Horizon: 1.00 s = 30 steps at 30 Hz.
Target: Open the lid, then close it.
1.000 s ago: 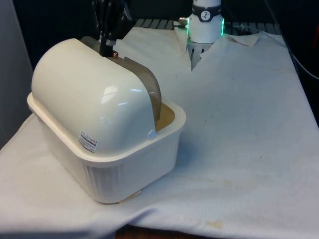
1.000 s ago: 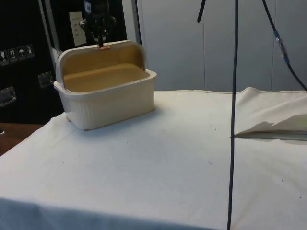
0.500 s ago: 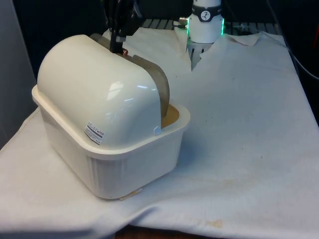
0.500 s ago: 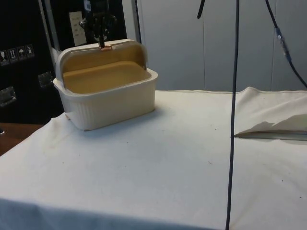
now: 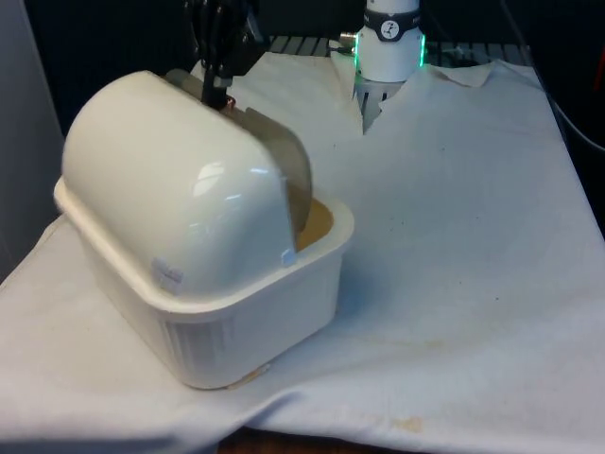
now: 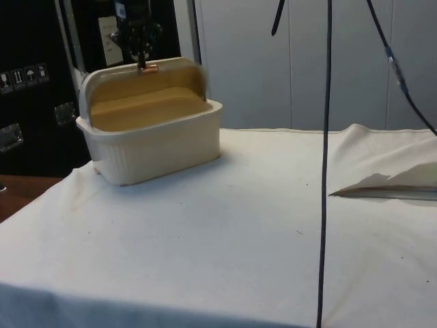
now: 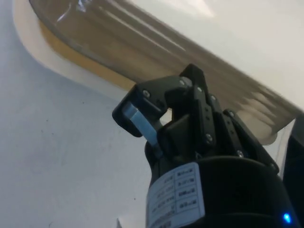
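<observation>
A cream bread box (image 5: 189, 236) (image 6: 157, 143) stands on the white cloth at the front view's left. Its translucent brown roll lid (image 5: 288, 161) (image 6: 174, 68) (image 7: 156, 52) is rolled back under the dome, so the tan inside is in sight in the side view. A small copper handle (image 5: 228, 101) (image 6: 147, 67) sits at the top of the lid. From above, my gripper (image 5: 217, 85) (image 6: 141, 60) (image 7: 156, 114) comes down onto the handle and is shut on it. In the wrist view the black fingers hide the handle itself.
The robot's base (image 5: 389, 47) stands at the far end of the table. A raised fold of cloth (image 6: 382, 184) lies at the side view's right. A black cable (image 6: 324, 171) hangs down in front of the side camera. The cloth's front edge (image 5: 312, 430) runs close under the box.
The box shifted towards the front view's right half a second ago and has now rocked back left. The gripper stays on the handle, and the lid's edge has come slightly forward.
</observation>
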Each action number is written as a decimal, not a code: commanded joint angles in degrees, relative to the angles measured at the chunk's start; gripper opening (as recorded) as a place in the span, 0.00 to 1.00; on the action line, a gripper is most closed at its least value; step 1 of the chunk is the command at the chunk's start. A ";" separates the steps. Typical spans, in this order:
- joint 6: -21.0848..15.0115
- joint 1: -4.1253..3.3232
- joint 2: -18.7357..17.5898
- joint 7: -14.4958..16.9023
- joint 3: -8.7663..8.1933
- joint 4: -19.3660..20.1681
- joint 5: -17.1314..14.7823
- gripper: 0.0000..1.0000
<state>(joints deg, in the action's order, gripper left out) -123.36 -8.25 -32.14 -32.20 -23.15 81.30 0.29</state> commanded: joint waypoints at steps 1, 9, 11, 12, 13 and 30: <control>0.80 0.34 -0.63 0.29 0.74 -0.57 -1.26 0.00; 1.72 -0.40 -1.09 -0.92 0.63 -1.49 -1.09 0.00; 1.83 -0.57 -0.92 -1.15 0.74 -1.20 -1.20 0.00; 2.01 -0.52 -1.09 -0.97 0.40 -1.66 -0.63 0.00; 1.95 -0.69 -0.86 -1.26 0.80 -1.03 -1.20 0.00; 5.27 -1.83 1.38 -2.69 2.58 3.21 -0.74 0.00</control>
<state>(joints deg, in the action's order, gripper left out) -118.09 -10.08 -30.77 -34.89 -20.57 84.51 -0.46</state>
